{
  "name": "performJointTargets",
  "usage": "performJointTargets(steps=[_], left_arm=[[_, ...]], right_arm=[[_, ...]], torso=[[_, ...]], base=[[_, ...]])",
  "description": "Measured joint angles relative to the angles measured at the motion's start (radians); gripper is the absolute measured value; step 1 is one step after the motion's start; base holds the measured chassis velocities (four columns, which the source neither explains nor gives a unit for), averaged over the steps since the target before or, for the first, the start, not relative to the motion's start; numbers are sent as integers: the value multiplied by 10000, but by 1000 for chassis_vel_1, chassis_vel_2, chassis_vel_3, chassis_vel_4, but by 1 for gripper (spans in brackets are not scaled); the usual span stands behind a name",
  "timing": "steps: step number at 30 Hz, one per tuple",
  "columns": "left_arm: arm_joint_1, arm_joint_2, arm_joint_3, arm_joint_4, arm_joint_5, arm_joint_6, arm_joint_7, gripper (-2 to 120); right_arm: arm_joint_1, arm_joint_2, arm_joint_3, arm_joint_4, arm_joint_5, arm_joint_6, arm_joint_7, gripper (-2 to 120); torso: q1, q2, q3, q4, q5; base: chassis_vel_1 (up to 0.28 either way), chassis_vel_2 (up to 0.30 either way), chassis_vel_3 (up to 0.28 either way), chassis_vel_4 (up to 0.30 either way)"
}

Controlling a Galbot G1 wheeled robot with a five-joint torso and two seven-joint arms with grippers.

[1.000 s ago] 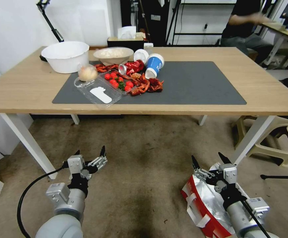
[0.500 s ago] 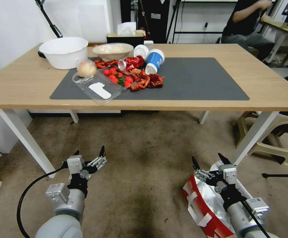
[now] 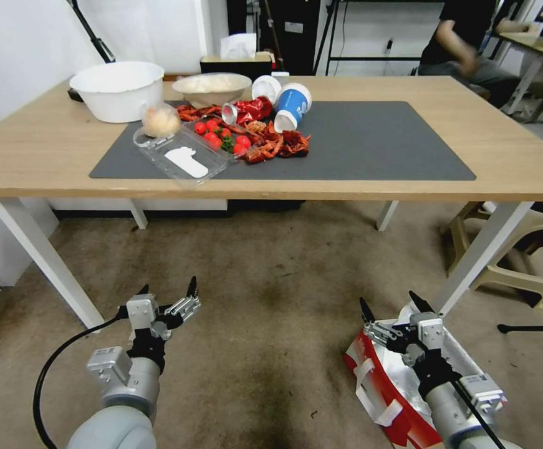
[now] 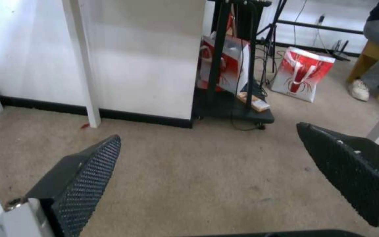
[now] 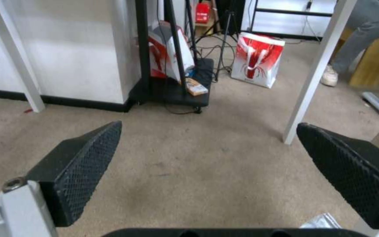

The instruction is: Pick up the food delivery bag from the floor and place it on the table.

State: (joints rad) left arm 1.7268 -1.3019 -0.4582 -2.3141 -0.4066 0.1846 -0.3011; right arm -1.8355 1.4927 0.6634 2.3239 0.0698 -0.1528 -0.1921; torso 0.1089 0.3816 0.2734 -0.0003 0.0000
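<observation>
The food delivery bag [image 3: 383, 386] lies on the floor [image 3: 271, 299], near the foot of a white table leg [image 3: 480, 252]. Its red-and-white side with white strap handles faces left and the silver foil lining gapes at its mouth; no writing on it is readable. The right hand [image 3: 391, 305] hovers just above the bag's open mouth, fingers spread wide and holding nothing. The left hand [image 3: 166, 288] hangs over bare carpet well to the bag's left, equally wide open and empty. The floor is worn beige carpet with a dark stain left of the bag. Beyond the bag stands the light-wood tabletop [image 3: 520, 168] with a dark grey mat [image 3: 377, 143] carrying food leftovers. Farther off, past the table legs, stands another red-and-white bag printed with a crayfish figure [image 5: 257, 59].
</observation>
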Motion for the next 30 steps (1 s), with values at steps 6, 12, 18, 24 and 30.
performJointTargets(steps=[6, 12, 18, 24, 30], left_arm=[[29, -14, -2, -42, 12, 0, -10, 100], [38, -28, -6, -36, 42, 0, -32, 100], [67, -37, 0, -35, 68, 0, -35, 100], [0, -1, -10, -39, 75, 0, -35, 100], [2, 0, -11, -46, 78, 1, -35, 100]], right_arm=[[22, 78, -55, -1, -6, 0, -2, 100], [22, 69, -19, -8, -12, 16, -9, 100], [12, 74, 23, -13, 23, 44, 3, 100], [47, 38, 39, -13, 66, 41, 31, 100], [54, 33, 48, -14, 74, 37, 30, 100]], torso=[[-65, -213, -150, 0, 0], [-139, -457, -322, 0, 0], [-209, -682, -479, 0, 0], [-282, -955, -678, 0, 0], [-334, -1149, -820, 0, 0]], base=[[0, 0, 0, 0], [0, 0, 0, 0], [0, 0, 0, 0], [0, 0, 0, 0], [0, 0, 0, 0]])
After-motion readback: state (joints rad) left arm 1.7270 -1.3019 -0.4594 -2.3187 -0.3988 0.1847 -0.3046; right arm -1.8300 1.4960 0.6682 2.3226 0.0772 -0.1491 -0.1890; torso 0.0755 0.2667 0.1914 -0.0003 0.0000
